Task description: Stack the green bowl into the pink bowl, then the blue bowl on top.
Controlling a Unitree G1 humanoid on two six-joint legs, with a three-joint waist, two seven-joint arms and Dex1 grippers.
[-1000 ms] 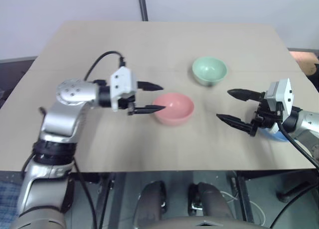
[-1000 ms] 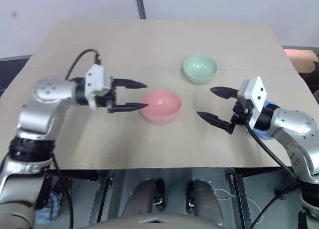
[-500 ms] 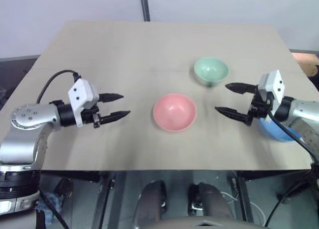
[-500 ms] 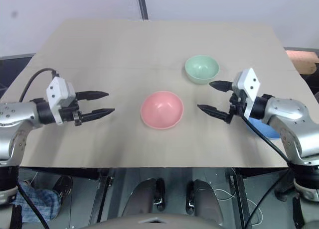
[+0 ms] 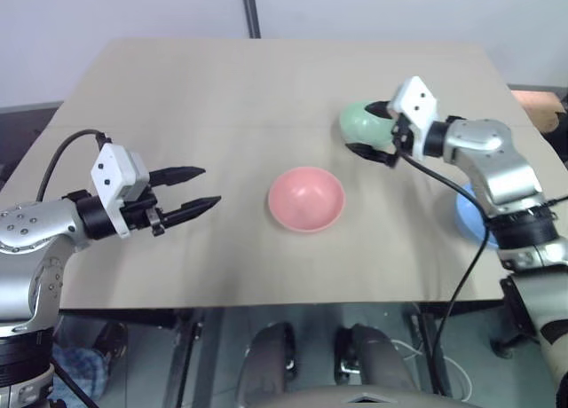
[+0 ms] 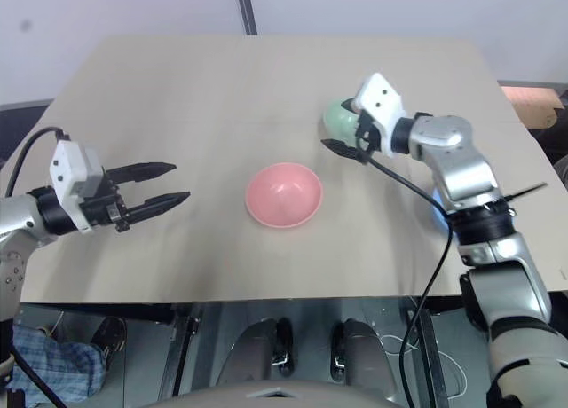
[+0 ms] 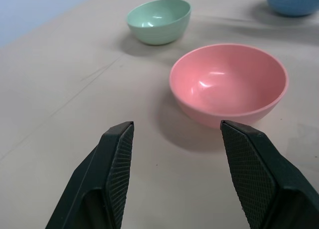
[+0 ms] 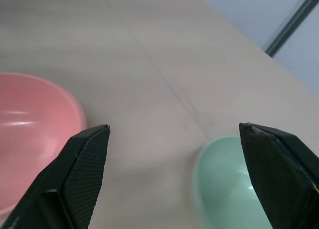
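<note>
Sitting upright – green bowl (image 5: 362,124) (rim up), unstacked.

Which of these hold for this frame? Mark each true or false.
1. The green bowl sits inside the pink bowl. False: they stand apart on the table.
2. The right gripper is at the green bowl with its jaws open. True.
3. The left gripper holds the pink bowl. False: its jaws are open and empty, off to the pink bowl's side.
4. The blue bowl sits near the table's right edge. True.
</note>
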